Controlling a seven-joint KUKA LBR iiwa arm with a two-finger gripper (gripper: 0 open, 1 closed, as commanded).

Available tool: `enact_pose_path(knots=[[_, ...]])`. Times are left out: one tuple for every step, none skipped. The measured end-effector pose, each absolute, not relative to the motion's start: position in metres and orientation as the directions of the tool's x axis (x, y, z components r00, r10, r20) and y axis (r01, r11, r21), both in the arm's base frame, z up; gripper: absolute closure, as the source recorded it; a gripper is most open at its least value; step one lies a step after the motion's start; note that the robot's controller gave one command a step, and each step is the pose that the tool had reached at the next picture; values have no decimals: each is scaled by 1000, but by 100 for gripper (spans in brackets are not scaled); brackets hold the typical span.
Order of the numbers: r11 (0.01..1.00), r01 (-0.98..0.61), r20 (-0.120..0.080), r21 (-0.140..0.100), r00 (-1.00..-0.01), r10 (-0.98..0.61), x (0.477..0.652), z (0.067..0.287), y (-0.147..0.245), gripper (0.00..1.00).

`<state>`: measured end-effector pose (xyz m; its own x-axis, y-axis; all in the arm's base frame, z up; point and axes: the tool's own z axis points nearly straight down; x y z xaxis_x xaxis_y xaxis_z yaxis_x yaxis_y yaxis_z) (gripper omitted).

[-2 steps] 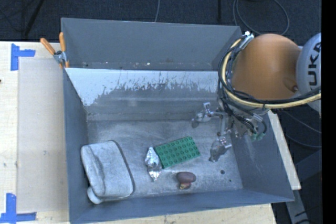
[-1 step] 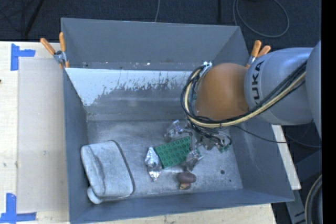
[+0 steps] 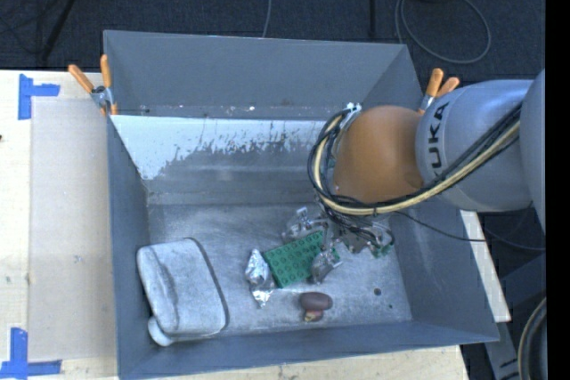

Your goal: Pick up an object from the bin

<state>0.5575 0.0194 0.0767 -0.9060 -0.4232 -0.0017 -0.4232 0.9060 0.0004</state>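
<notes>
A grey bin [image 3: 223, 156] holds four loose things as the arm [image 3: 481, 147], its wrist under an orange cover [image 3: 378, 151], reaches in from the right. A pale grey pad [image 3: 183, 287], the biggest, lies near the left corner, well apart from the rest. At mid-floor a flat green board [image 3: 292, 262] lies with its long axis running from near-left to far-right. The gripper [image 3: 343, 243] sits low at the board's far-right end, touching or just above it. Whether the gripper is open or closed cannot be told, and nothing is seen in its hold. Crumpled foil [image 3: 258, 276] touches the board's left end, and a brown pebble [image 3: 313, 304] lies just nearer.
</notes>
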Motion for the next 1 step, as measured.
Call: enact_pose_path(knots=[[851,-525,-8,-4,-851,-525,553,237,20,100]])
